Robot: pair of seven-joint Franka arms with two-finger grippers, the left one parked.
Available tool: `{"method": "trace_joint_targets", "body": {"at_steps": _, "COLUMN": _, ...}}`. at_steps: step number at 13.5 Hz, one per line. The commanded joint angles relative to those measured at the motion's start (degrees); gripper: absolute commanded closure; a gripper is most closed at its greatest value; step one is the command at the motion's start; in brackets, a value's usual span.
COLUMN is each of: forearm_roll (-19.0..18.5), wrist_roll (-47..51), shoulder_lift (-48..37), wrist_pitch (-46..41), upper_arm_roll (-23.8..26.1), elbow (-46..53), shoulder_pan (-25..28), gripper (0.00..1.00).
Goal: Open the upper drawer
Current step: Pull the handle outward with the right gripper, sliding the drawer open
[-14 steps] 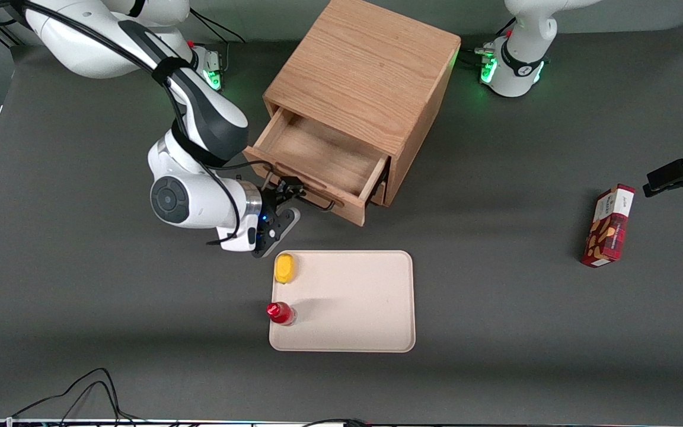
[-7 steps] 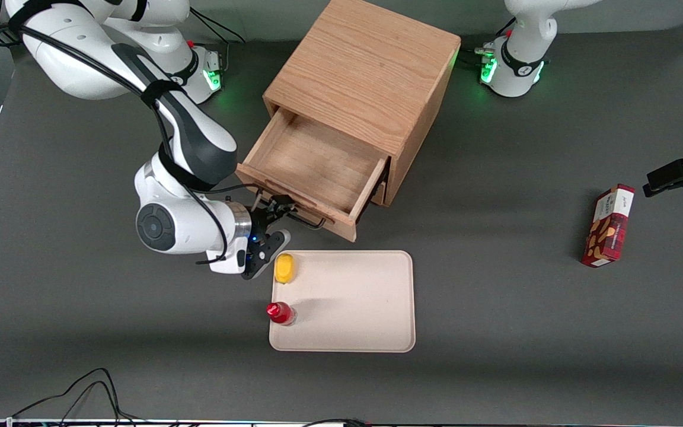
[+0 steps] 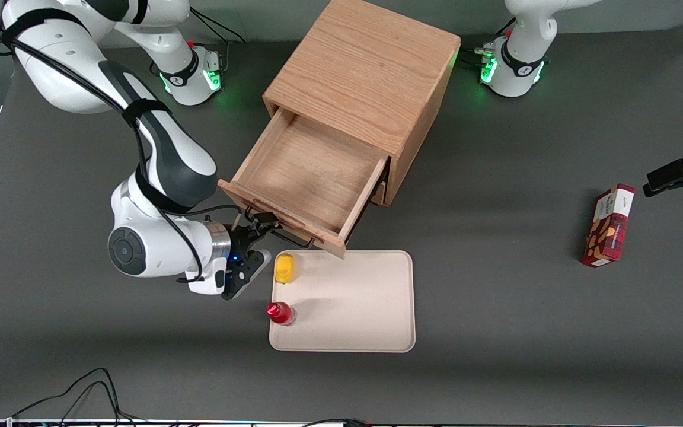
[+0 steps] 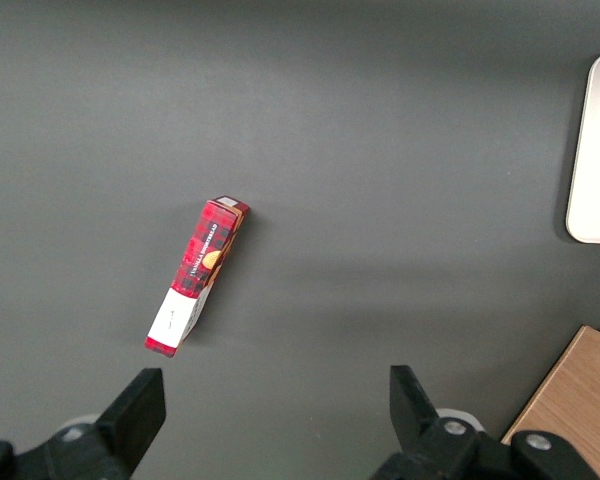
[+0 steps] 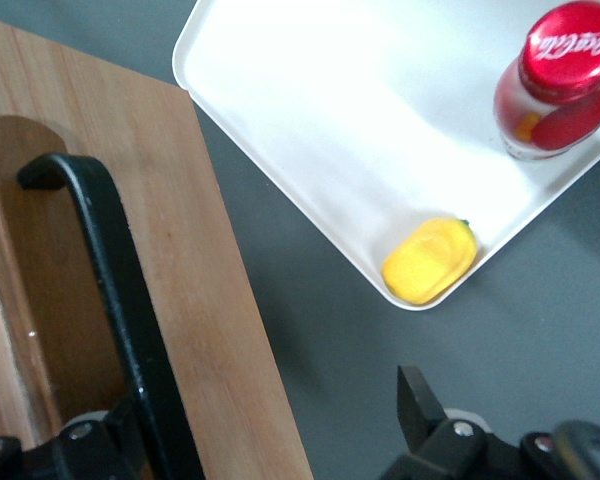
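The upper drawer (image 3: 306, 172) of the oak cabinet (image 3: 365, 77) stands pulled far out, its shallow wooden box empty. Its black wire handle (image 3: 285, 234) runs along the front panel, nearer the front camera. My right gripper (image 3: 258, 241) is at the handle's end toward the working arm, fingers spread wide. One finger is hooked inside the handle; the other hangs outside the drawer front. In the right wrist view the handle (image 5: 110, 270) crosses the drawer front (image 5: 195, 260), and the gripper (image 5: 270, 445) straddles the panel's edge.
A beige tray (image 3: 347, 302) lies just in front of the drawer, holding a yellow item (image 3: 284, 268) and a red-capped bottle (image 3: 280, 312); both also show in the right wrist view (image 5: 430, 260) (image 5: 565, 80). A red box (image 3: 608, 225) lies toward the parked arm's end.
The upper drawer has slid farther out toward the tray. My gripper has moved with the handle, toward the front camera and the working arm's end.
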Motion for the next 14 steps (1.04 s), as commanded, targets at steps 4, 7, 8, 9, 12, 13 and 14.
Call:
{"method": "trace_joint_targets", "body": {"at_steps": 4, "forearm_roll": -0.91, "wrist_roll": -4.13, "shoulder_lift": 3.54, "wrist_pitch": -3.05, "upper_arm_roll": -0.74, "elbow": 7.81, "shoulder_pan": 0.54, "gripper": 0.0}}
{"method": "trace_joint_targets", "body": {"at_steps": 7, "forearm_roll": -0.83, "wrist_roll": -4.05, "shoulder_lift": 5.13, "wrist_pitch": -4.96, "upper_arm_roll": -0.66, "elbow": 10.64, "shoulder_pan": 0.37, "gripper": 0.0}}
{"method": "trace_joint_targets", "body": {"at_steps": 8, "forearm_roll": -0.74, "wrist_roll": -3.96, "shoulder_lift": 4.95, "wrist_pitch": -6.2, "upper_arm_roll": -0.57, "elbow": 10.81, "shoulder_pan": 0.37, "gripper": 0.0}}
{"method": "trace_joint_targets", "body": {"at_steps": 9, "forearm_roll": -0.48, "wrist_roll": -3.61, "shoulder_lift": 4.17, "wrist_pitch": -6.73, "upper_arm_roll": -0.39, "elbow": 10.82, "shoulder_pan": 0.28, "gripper": 0.0}}
{"method": "trace_joint_targets", "body": {"at_steps": 12, "forearm_roll": -0.74, "wrist_roll": -2.99, "shoulder_lift": -0.65, "wrist_pitch": -15.06, "upper_arm_roll": -0.65, "elbow": 15.55, "shoulder_pan": 0.28, "gripper": 0.0}}
{"method": "trace_joint_targets", "body": {"at_steps": 13, "forearm_roll": -1.0, "wrist_roll": -1.86, "shoulder_lift": -5.37, "wrist_pitch": -16.04, "upper_arm_roll": -0.92, "elbow": 15.3, "shoulder_pan": 0.19, "gripper": 0.0}}
{"method": "trace_joint_targets", "body": {"at_steps": 14, "forearm_roll": -1.09, "wrist_roll": 2.5, "shoulder_lift": -9.86, "wrist_pitch": -16.92, "upper_arm_roll": -1.62, "elbow": 13.73, "shoulder_pan": 0.02, "gripper": 0.0}}
